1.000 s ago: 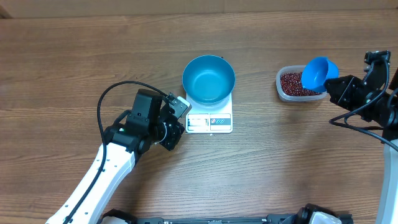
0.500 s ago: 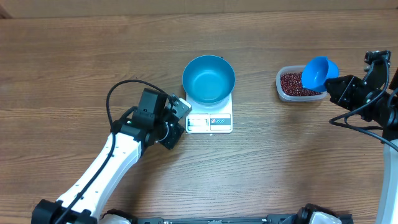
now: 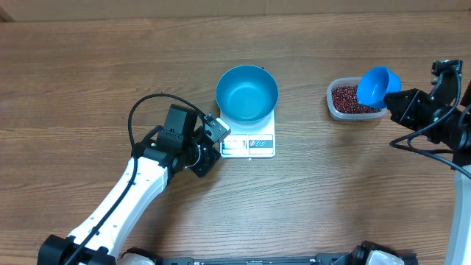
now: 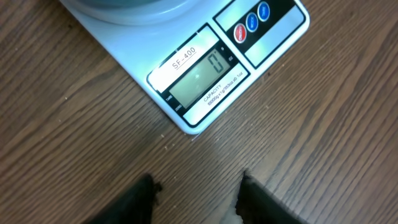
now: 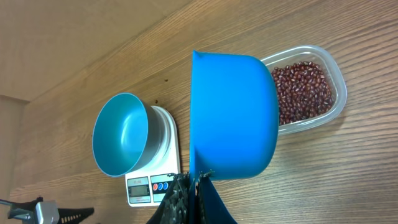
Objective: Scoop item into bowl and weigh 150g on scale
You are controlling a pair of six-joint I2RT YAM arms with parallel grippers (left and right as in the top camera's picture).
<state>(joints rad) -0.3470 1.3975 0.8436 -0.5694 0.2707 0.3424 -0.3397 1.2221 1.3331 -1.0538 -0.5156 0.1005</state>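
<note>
- The left gripper is low over the table, just left of the scale, at its front left corner. Its two fingers are spread apart with only bare wood between them, and they grip nothing.
- In the left wrist view the scale's corner lies just ahead of the fingertips, apart from them. The display shows a zero.
- The blue bowl sits on the back part of the scale and covers most of the platform. Its smooth inside faces up.
- The right gripper is well to the right of the scale, with its jaws pressed together on the handle end of the blue scoop.
- The scoop is held tilted in the air over the right end of the clear tub.
- The beans lie as a loose heap in that tub, right of the scale and well apart from it, below and beyond the right jaws.
</note>
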